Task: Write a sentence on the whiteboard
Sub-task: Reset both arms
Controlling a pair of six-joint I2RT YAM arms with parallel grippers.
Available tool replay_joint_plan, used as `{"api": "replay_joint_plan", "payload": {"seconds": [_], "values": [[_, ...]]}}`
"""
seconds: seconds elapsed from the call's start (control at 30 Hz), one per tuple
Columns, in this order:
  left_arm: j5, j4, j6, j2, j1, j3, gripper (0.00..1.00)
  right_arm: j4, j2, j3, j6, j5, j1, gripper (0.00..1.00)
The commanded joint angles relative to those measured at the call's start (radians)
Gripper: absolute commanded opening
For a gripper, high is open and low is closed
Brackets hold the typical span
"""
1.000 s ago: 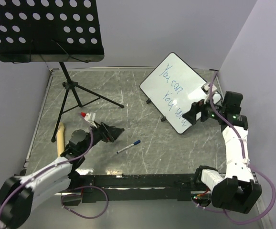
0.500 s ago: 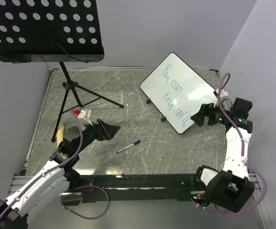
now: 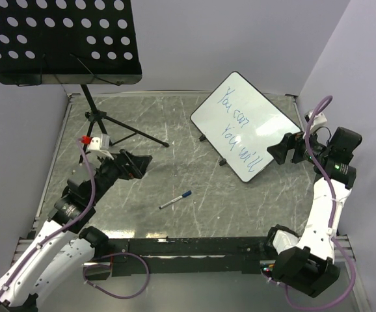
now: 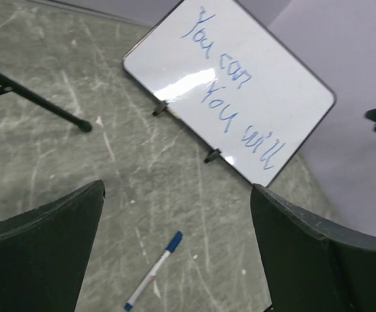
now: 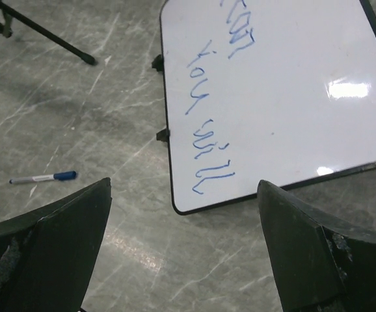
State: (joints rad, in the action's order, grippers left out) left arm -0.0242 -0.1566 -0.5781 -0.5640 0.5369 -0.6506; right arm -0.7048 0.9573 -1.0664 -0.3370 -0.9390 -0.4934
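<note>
- The music stand [image 3: 95, 123] rises beyond the left gripper [image 3: 138, 164], whose jaws gape wide and empty.
- A blue-capped marker [image 3: 175, 200] lies to that gripper's right, apart from it.
- The whiteboard [image 3: 269, 123] stands tilted just left of the right gripper [image 3: 274, 151], bearing the sentence [image 3: 235, 127] in blue.
- The right gripper is also spread open, holding nothing.

A scratched grey stone-look tabletop [image 3: 194, 162] carries a white glossy rectangular whiteboard [image 3: 243, 123] propped on small black feet far right, a thin blue-capped white marker [image 3: 175, 199] lying mid-table, and a black tripod stand [image 3: 96, 117] far left.
</note>
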Motion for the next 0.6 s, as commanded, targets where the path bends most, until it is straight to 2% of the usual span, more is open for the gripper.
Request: {"api": "replay_joint_plan", "payload": {"seconds": [0.0, 0.17, 0.43, 0.57], "values": [[-0.077, -0.080, 0.060, 0.007, -0.005, -0.024, 0.97, 0.005, 0.012, -0.014, -0.008, -0.116, -0.005, 1.00], [-0.077, -0.070, 0.057, 0.019, -0.006, -0.021, 0.97, 0.022, 0.049, -0.017, 0.027, -0.222, 0.019, 1.00], [-0.086, -0.080, 0.060, 0.016, -0.006, -0.024, 0.97, 0.059, 0.040, -0.041, 0.018, -0.034, 0.251, 1.00], [-0.106, -0.090, 0.066, 0.019, -0.006, -0.026, 0.97, 0.117, 0.028, -0.043, 0.049, -0.001, 0.262, 1.00]]}}
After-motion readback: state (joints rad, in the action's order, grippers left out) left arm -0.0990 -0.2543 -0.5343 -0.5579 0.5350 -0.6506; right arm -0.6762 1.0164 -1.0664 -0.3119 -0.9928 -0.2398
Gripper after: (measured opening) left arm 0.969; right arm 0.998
